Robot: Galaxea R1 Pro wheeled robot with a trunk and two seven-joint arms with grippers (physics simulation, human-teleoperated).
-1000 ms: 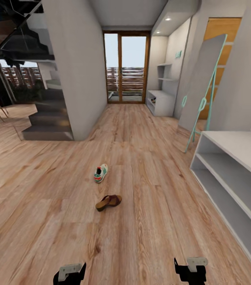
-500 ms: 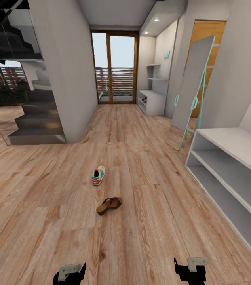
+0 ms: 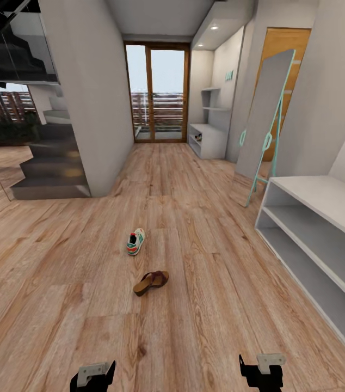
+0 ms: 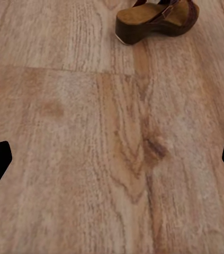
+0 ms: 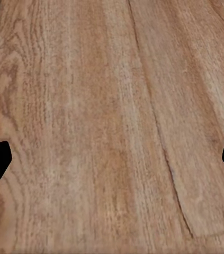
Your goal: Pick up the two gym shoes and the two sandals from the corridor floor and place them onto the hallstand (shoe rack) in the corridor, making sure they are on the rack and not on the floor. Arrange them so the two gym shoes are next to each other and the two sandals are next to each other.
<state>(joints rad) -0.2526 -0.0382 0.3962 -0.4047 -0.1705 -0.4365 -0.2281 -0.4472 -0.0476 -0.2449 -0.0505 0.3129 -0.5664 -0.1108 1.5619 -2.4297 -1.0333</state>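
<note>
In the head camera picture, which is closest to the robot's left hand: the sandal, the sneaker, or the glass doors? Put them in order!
1. Sandal, on the floor just ahead of the left hand.
2. Sneaker, farther up the floor.
3. Glass doors, at the corridor's far end.

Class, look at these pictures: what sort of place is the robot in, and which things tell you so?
Most likely a home's entrance hallway: a wood floor, a shoe rack by the wall, a leaning mirror and a loose sneaker and sandal.
</note>
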